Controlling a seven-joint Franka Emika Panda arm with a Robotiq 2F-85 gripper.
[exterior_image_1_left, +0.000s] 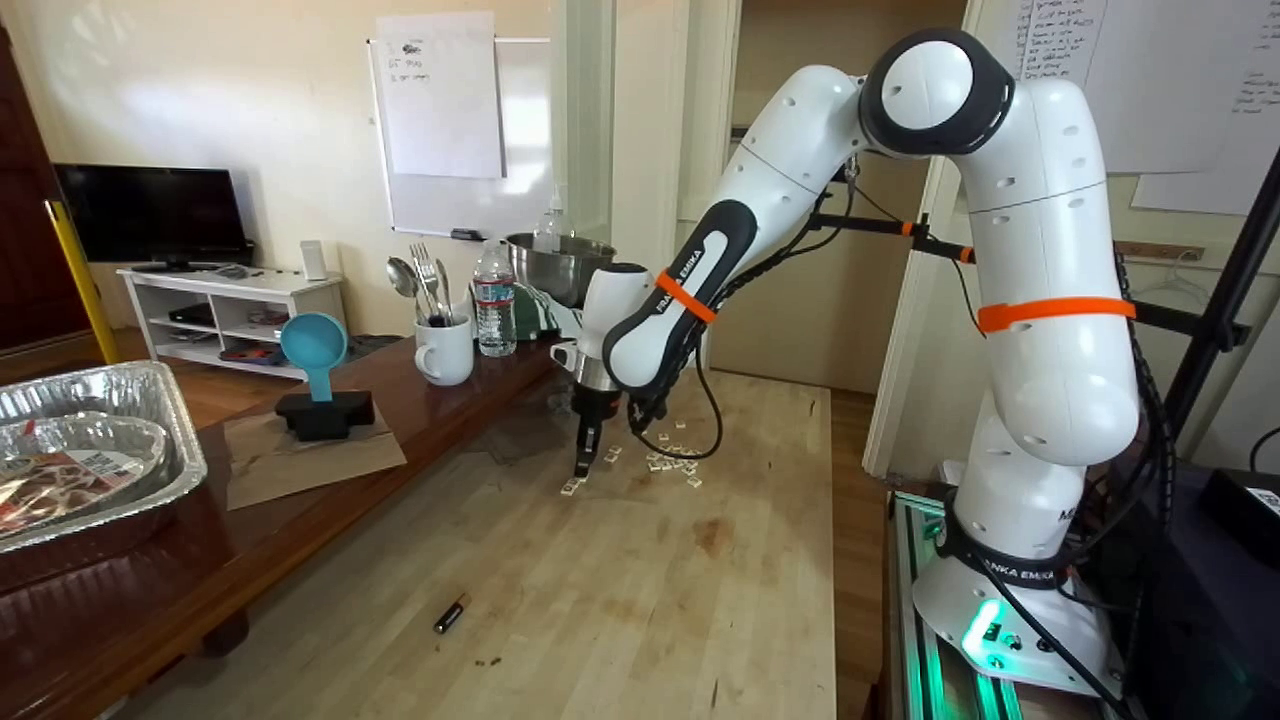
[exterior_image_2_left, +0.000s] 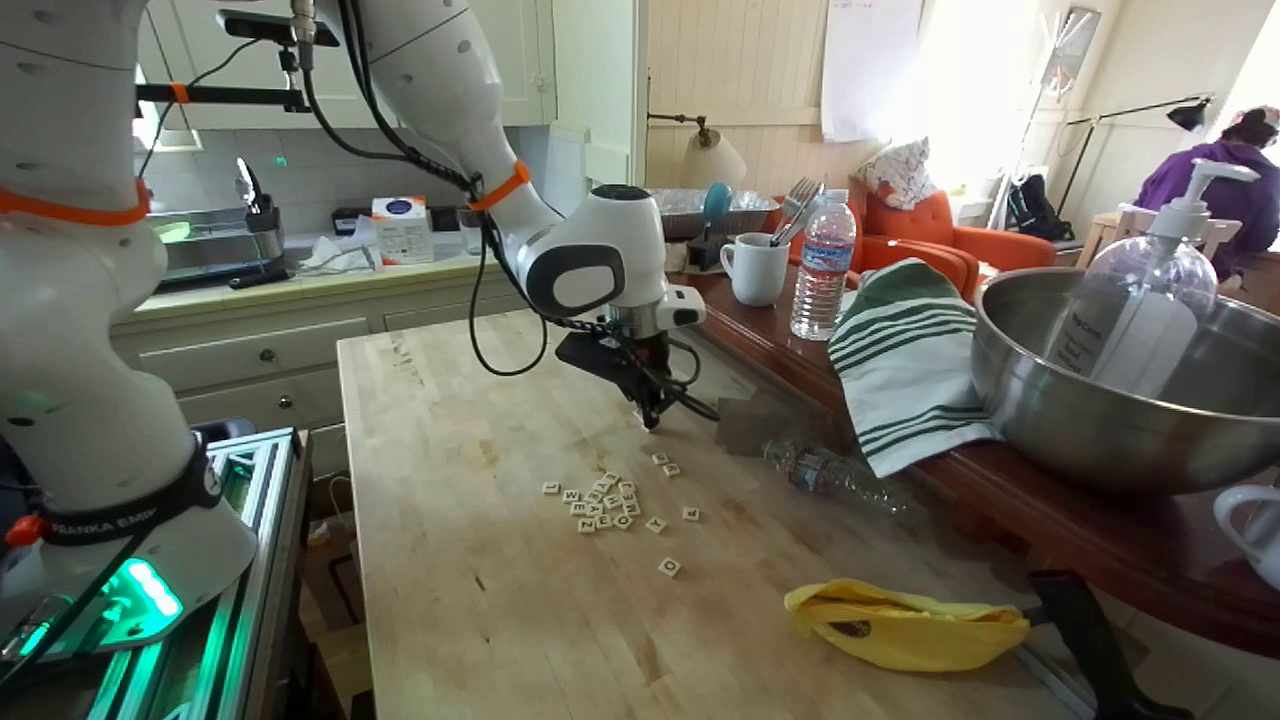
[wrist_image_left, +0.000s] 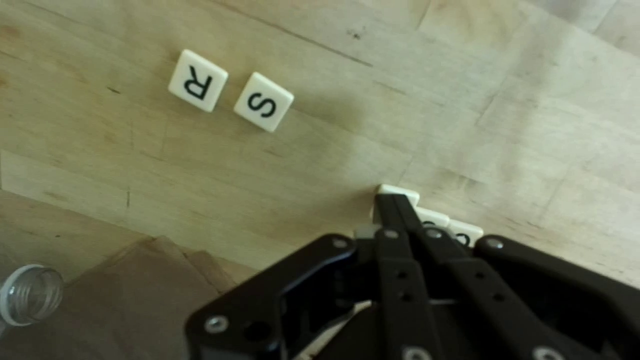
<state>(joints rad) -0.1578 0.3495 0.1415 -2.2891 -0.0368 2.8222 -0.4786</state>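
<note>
Claw (wrist_image_left: 398, 199) pressed together at letter tiles (wrist_image_left: 433, 217) — tabletop (exterior_image_2_left: 480, 430) reaching wide to its robot-side edge, counter (exterior_image_1_left: 430, 415) nearer.

"What lies on the table (exterior_image_2_left: 540, 630)?"

"Letter tiles (exterior_image_2_left: 612, 502), in an exterior view, clustered left of and behind a banana pouch (exterior_image_2_left: 910, 635)."

"On the counter (exterior_image_2_left: 752, 325) alongside?"

"Left to right, a mug (exterior_image_2_left: 757, 272), a bottle (exterior_image_2_left: 824, 268), a towel (exterior_image_2_left: 890, 330), and a bowl (exterior_image_2_left: 1100, 435) with a pump bottle (exterior_image_2_left: 1145, 325) inside."

"By the gripper (wrist_image_left: 398, 202)?"

"A short tile row (wrist_image_left: 434, 216), right of tile R (wrist_image_left: 198, 80) and tile S (wrist_image_left: 263, 102) in the wrist view."
</note>
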